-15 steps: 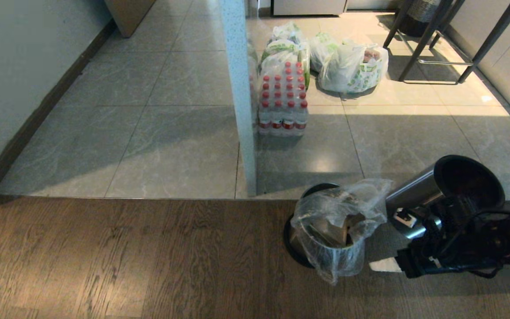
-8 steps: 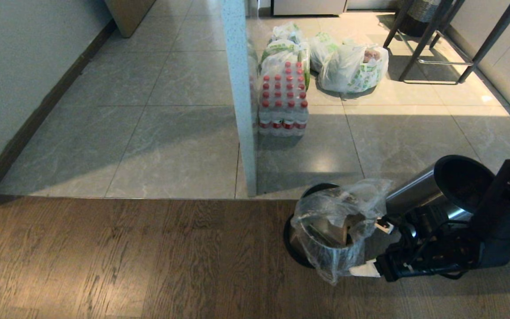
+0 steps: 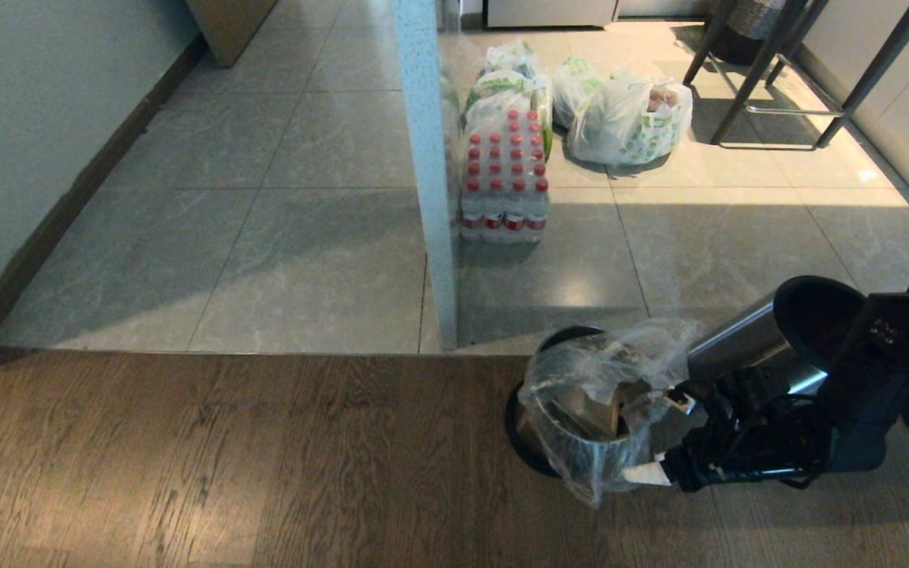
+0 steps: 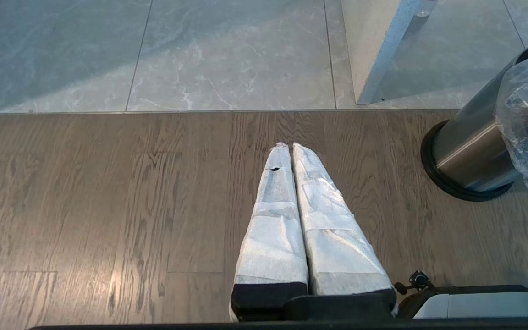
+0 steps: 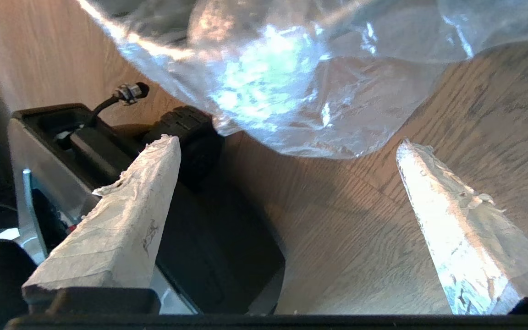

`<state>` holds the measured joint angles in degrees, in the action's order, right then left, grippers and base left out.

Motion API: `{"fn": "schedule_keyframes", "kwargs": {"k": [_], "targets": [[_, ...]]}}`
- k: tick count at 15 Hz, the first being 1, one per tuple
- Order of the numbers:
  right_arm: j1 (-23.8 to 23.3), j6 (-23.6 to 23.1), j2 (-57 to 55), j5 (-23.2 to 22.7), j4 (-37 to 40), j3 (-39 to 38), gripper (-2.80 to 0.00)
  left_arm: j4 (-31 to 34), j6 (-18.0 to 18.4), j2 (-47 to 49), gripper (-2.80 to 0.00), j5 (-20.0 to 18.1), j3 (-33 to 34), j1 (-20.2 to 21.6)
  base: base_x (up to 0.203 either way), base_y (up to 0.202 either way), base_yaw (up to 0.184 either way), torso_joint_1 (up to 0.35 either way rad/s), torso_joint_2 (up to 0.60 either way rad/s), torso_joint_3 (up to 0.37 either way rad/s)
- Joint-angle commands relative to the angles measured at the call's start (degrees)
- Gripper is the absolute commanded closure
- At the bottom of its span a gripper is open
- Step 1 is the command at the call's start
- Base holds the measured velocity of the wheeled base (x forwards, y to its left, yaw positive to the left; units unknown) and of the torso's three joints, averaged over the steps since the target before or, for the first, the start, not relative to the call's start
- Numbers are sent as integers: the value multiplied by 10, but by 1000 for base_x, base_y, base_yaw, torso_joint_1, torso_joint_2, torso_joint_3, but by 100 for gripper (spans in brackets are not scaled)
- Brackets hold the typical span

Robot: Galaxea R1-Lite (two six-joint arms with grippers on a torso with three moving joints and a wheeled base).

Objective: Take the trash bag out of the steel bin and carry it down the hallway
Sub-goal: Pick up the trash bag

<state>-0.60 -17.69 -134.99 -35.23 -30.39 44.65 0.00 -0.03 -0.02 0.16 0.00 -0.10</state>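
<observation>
The trash bag point(image 3: 604, 394) sits in the steel bin point(image 3: 581, 442), its clear crinkled film puffed up above the rim and draped down the outside wall, with brown cardboard showing through at the mouth. The bin stands upright on the wood-plank floor point(image 3: 226, 465), just short of the seam where the grey tiled hallway floor point(image 3: 304, 237) begins, near the foot of a white speckled post point(image 3: 431, 197). A second steel cylinder point(image 3: 770, 331) lies tipped just beside it on the robot's right. The right claw point(image 3: 660, 438) is at the bin's right flank, low against the hanging film; in the right wrist view its two white-wrapped fingers point(image 5: 122, 215) stand wide apart with nothing between them, the loose lower fold of the bag just ahead of their tips and not yet gripped. The left claw point(image 4: 289, 151) hangs idle over the wood floor well to the left of the bin, its wrapped fingers pressed together on nothing. By my reading the step in hand is the approach for the first grasp: the bag is fully seated, so the task has barely begun. The next move calls for easing the open right claw forward until a good bunch of film lies between the fingers, closing firmly, then lifting straight up so the liner slides free without tipping the bin or tearing the thin plastic. Beyond, a pack of red-capped bottles point(image 3: 504, 177) and white grocery bags point(image 3: 628, 118) stand on the tiles.
</observation>
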Motion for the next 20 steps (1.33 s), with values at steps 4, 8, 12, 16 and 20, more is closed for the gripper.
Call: {"fn": "schedule_keyframes", "kwargs": {"k": [4,8,12,16,20], "targets": [[2,-1,-37,-4,-57,7,-280,0,-1,-1,0,0,1,0,0,0,0,0,0,0],[2,3,-41,-7,-63,7,-280,0,-1,0,0,0,1,0,0,0,0,0,0,0],[1,2,-41,-9,-65,5,0,0,-1,0,0,0,1,0,0,0,0,0,0,0],[2,0,-46,-14,-74,10,0,0,-1,0,0,0,0,0,0,0,0,0,0,0],[2,0,-46,-13,-75,9,0,0,-1,0,0,0,0,0,0,0,0,0,0,0]]}}
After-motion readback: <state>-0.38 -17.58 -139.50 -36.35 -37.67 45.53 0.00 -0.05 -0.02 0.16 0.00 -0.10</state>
